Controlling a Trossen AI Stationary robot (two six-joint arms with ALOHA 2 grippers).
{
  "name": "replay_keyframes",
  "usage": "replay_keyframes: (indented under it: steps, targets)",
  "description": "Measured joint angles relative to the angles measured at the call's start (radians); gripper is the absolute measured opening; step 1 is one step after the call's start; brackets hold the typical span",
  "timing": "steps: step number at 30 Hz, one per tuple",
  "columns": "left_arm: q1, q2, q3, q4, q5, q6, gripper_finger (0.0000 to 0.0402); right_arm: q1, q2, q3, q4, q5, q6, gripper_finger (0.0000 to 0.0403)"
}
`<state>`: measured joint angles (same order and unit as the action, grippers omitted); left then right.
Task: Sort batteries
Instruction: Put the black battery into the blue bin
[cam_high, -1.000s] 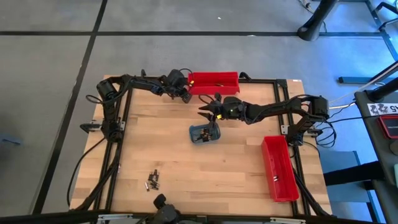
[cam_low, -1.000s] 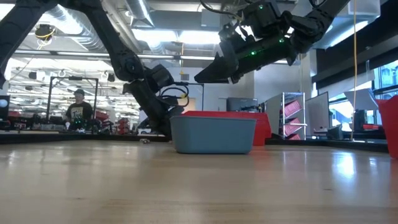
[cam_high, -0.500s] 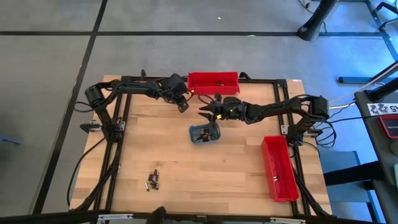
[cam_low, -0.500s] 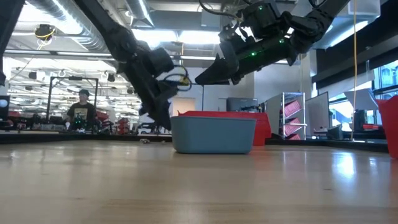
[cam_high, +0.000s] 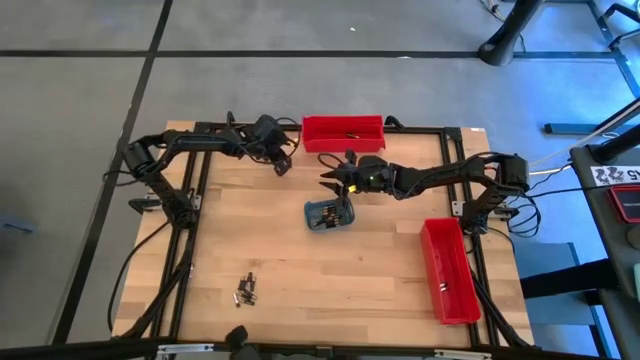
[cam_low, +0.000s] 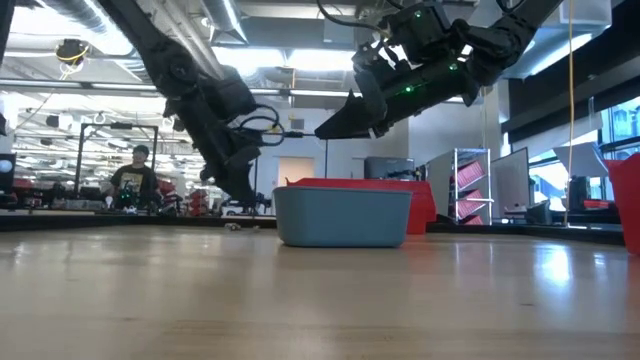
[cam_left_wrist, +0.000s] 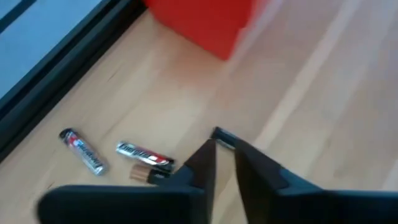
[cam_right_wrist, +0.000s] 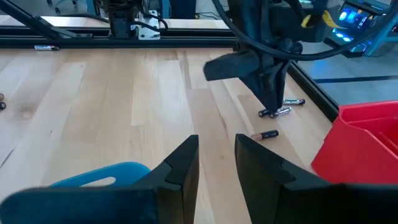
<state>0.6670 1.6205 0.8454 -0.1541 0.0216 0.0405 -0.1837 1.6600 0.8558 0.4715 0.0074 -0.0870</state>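
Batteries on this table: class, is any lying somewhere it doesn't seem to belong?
Yes. A few loose batteries lie on the bare wood beside the far red bin, under the left gripper, and another small cluster sits alone near the front edge, outside every container.

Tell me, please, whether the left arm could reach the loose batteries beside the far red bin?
Probably yes: the left pincer hovers just above those small cylindrical batteries, with bare wooden table around them and nothing between.

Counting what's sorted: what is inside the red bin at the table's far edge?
The red bin shows one small battery; its near wall may hide more.
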Motion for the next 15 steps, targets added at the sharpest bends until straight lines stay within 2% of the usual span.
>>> replay_keyframes:
  steps: [7, 10, 15]
  targets:
    - [0.027, 0.040, -0.021, 0.120, 0.002, -0.045, 0.0157, 0.000, 0.000, 0.000, 0.004, 0.001, 0.000, 0.0106]
    - [0.028, 0.078, -0.021, 0.165, 0.004, -0.089, 0.0175, 0.000, 0.000, 0.000, 0.006, 0.001, 0.000, 0.0106]
    - [0.022, 0.129, -0.020, 0.163, 0.047, -0.097, 0.0178, 0.000, 0.000, 0.000, 0.006, 0.001, 0.001, 0.0106]
